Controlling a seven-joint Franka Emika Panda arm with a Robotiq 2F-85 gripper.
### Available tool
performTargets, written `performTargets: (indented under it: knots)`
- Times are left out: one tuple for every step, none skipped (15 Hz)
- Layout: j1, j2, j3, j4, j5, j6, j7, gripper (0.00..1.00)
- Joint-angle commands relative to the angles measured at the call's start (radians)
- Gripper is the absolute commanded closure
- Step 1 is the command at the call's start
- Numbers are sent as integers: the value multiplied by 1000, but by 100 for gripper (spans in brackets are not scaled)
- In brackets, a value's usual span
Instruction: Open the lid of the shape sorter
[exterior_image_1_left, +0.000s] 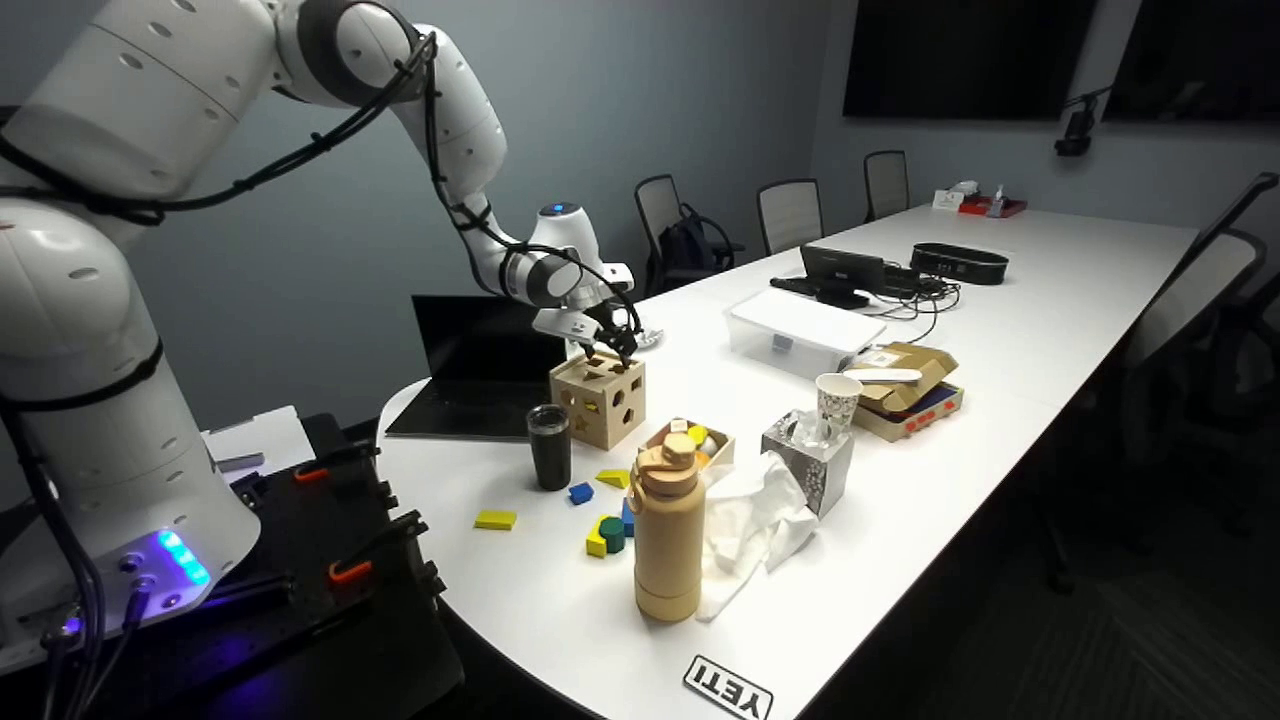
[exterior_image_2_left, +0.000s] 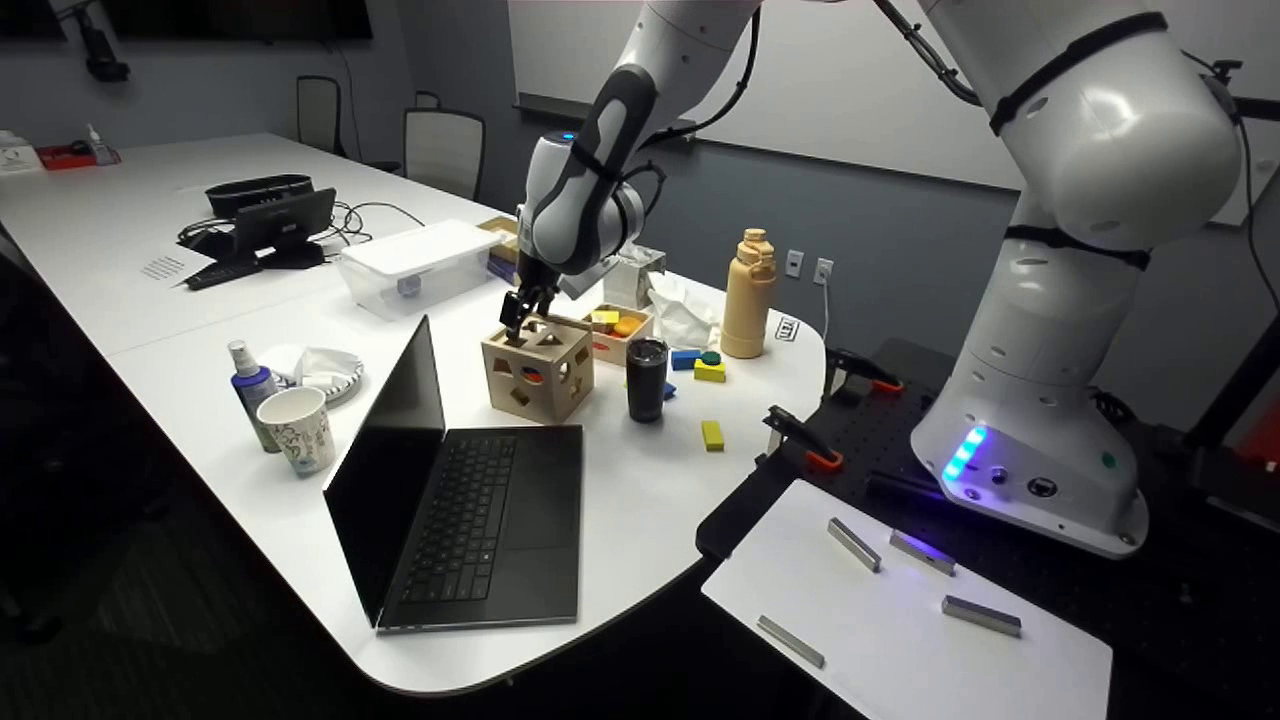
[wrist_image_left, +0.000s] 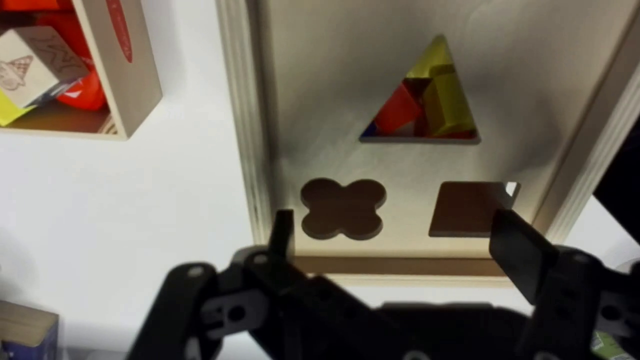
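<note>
Lid (wrist_image_left: 405, 162) of the shape sorter (exterior_image_2_left: 547, 388) lies flat on top of it, between raised wooden edges, with a triangle, a clover and a four-sided hole showing in the wrist view. The fingers (wrist_image_left: 520, 250) stand over one end of that top, spread wide and released; whether they touch the wood, I cannot tell. Yellow and red pieces (wrist_image_left: 450, 105) show through the triangle, inside the shape sorter. On the white surface (exterior_image_1_left: 560, 600), the shape sorter has the open black laptop (exterior_image_2_left: 530, 500) just beside it, the black tumbler (exterior_image_1_left: 550, 455) standing near it and, on another side, a small wooden box (wrist_image_left: 132, 95) close by. A blue block (exterior_image_1_left: 581, 493) and a round green block (exterior_image_1_left: 612, 535) lie on the shape sorter's tumbler side. The tan bottle (exterior_image_1_left: 668, 550) stands upright, farther from the shape sorter than the tumbler.
</note>
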Motion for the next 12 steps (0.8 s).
performTargets:
  knots:
    - [3,50,1,60,-15,-18,42,0]
    - [5,57,-1,65,-14,-26,46,0]
    - [5,62,-2,69,-13,-33,51,0]
    - [11,61,-11,70,-15,-48,57,0]
    - [16,56,-20,69,-19,-74,58,0]
    - [17,50,-22,69,-20,-105,59,0]
    - [30,44,-38,70,-25,-137,67,0]
    - [32,42,-41,77,-28,-175,68,0]
    - [35,39,-46,84,-33,-224,69,0]
    - [40,38,-52,95,-38,-281,73,0]
    - [40,39,-52,106,-42,-325,74,0]
    - [41,39,-51,120,-48,-375,79,0]
